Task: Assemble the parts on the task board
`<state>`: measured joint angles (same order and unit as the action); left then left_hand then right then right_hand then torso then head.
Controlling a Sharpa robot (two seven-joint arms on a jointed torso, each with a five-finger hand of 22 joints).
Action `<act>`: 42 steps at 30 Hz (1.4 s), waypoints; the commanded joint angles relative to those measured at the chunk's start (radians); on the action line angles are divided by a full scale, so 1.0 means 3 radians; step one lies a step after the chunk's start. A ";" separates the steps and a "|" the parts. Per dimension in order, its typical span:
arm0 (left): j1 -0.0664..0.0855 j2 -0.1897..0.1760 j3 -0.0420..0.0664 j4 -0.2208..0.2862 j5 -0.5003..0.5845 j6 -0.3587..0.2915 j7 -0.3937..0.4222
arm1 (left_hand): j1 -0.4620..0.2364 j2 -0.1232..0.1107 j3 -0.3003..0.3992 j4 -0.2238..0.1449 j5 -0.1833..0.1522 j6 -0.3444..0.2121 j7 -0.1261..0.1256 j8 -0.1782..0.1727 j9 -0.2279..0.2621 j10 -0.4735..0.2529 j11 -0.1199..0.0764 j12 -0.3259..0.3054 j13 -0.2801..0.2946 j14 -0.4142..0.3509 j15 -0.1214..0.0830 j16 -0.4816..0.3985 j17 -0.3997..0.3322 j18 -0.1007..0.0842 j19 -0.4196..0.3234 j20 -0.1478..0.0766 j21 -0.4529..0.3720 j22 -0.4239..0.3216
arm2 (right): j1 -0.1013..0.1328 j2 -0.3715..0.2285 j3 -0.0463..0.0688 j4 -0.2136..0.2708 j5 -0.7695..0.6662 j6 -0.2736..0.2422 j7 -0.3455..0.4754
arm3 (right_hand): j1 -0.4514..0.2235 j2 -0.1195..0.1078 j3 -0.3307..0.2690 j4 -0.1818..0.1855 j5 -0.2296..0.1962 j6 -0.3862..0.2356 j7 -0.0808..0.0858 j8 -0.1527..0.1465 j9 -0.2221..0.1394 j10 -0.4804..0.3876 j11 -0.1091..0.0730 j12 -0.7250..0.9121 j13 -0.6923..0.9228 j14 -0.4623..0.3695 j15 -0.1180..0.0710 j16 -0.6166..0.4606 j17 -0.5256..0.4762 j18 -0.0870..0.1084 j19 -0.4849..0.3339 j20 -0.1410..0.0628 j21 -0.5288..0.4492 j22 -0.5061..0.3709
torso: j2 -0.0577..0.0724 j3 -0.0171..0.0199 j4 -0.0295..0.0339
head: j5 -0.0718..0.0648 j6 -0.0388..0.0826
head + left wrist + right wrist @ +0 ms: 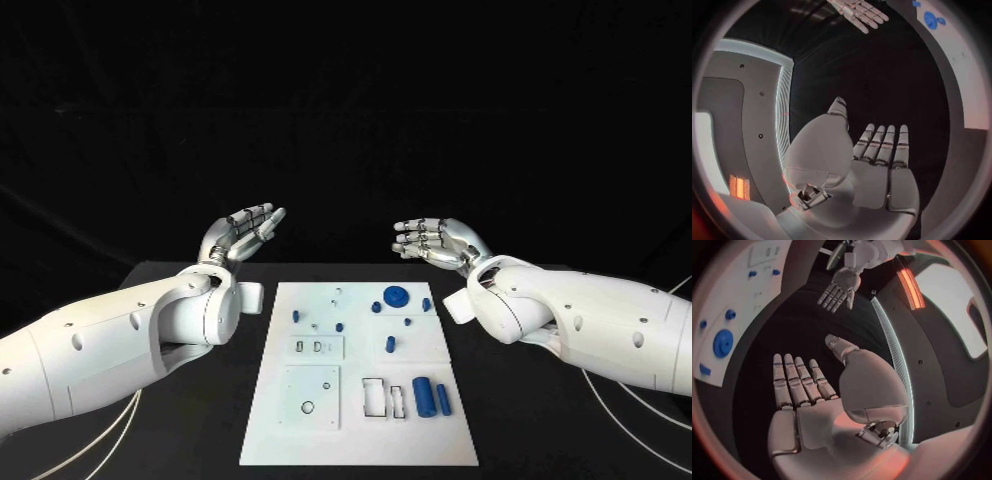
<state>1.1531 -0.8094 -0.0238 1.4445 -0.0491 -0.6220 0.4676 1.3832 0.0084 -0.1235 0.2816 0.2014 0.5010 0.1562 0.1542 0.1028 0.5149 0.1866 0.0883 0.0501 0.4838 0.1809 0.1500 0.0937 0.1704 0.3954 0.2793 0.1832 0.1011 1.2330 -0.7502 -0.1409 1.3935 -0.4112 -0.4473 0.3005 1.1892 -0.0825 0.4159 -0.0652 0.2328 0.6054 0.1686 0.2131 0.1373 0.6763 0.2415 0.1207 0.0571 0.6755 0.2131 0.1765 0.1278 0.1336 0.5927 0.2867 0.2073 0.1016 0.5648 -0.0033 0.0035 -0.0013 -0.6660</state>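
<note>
Both hands [245, 232] [437, 240] beyond board [361, 440] edge

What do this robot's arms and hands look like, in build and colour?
Both arms are thick, smooth white shells with small dark holes and rounded joints. The left hand and right hand are silver metal, with many jointed fingers and pale pads on their inner sides. Thin white cables trail over the table under each arm.

task board [289, 440]: white | parts [424, 396]: blue | table [188, 420]: black | hands [242, 232]: silver
</note>
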 commanded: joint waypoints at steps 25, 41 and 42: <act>0.0028 -0.0548 0.0057 0.0920 -0.0433 0.0557 -0.0187 | 0.0568 0.0120 -0.0457 0.0016 0.0109 0.1184 0.0173 0.0366 0.0346 0.1712 -0.0040 0.0001 0.0070 0.1612 -0.0144 0.0337 0.0500 0.0039 0.1496 -0.0109 0.0338 -0.0016 | 0.0260 0.0044 0.0021 0.0024 -0.3432 0.0642 -0.1257 | 0.0037 -0.0349 0.0102 -0.0384 0.0064 0.1073 0.0022 0.0199 0.0586 0.1470 -0.0426 -0.0086 0.0300 0.2081 -0.0597 0.1073 0.1405 0.0147 0.1787 -0.0504 0.1030 0.0507 | 0.0398 0.0096 0.0166 | -0.0172 -0.0045; 0.0070 -0.0648 0.0107 0.1146 -0.0428 0.0537 -0.0244 | 0.0552 0.0134 -0.0508 0.0009 0.0066 0.1161 0.0188 0.0346 0.0360 0.1693 -0.0030 -0.0039 0.0067 0.1602 -0.0137 0.0313 0.0525 0.0038 0.1514 -0.0105 0.0323 -0.0032 | 0.0243 0.0179 0.0019 -0.0080 -0.3822 0.0868 -0.1509 | 0.0005 -0.0382 0.0193 -0.0245 0.0052 0.1114 0.0002 0.0060 0.0877 0.1351 -0.0446 -0.0115 0.0551 0.2593 -0.0636 0.3312 0.3135 -0.0044 0.2209 -0.0539 0.3118 0.2741 | 0.0530 0.0133 0.0237 | -0.0221 -0.0047; 0.0073 -0.0650 0.0108 0.1150 -0.0428 0.0538 -0.0246 | 0.0552 0.0134 -0.0508 0.0009 0.0066 0.1161 0.0188 0.0346 0.0360 0.1693 -0.0030 -0.0039 0.0067 0.1602 -0.0137 0.0313 0.0525 0.0038 0.1514 -0.0105 0.0323 -0.0032 | 0.0241 0.0183 0.0019 -0.0083 -0.3837 0.0882 -0.1516 | 0.0007 -0.0384 0.0200 -0.0241 0.0056 0.1116 0.0002 0.0056 0.0887 0.1351 -0.0446 -0.0116 0.0555 0.2618 -0.0636 0.3396 0.3211 -0.0061 0.2250 -0.0538 0.3209 0.2861 | 0.0535 0.0134 0.0242 | -0.0220 -0.0046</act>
<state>1.1719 -1.0045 0.0072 1.7844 -0.1722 -0.4792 0.3961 1.5580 0.0501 -0.2694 0.2844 0.2260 0.8526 0.2073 0.2627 0.2099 1.0258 0.1754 0.0812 0.0715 0.9686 0.1359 0.2475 0.2500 0.1702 0.8419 0.2485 0.2855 0.0925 1.3061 -0.6976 -0.1354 1.3697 -1.5010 -0.2292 -0.1234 1.1912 -0.1911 0.4762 -0.1403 0.2480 0.9348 0.1694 0.2335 0.4017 1.0912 0.1073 0.0918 0.2227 1.4567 0.0216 1.1804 1.0785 0.1249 1.2611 0.1253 1.1543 0.9400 0.7181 0.0348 0.0707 -0.0668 -0.6811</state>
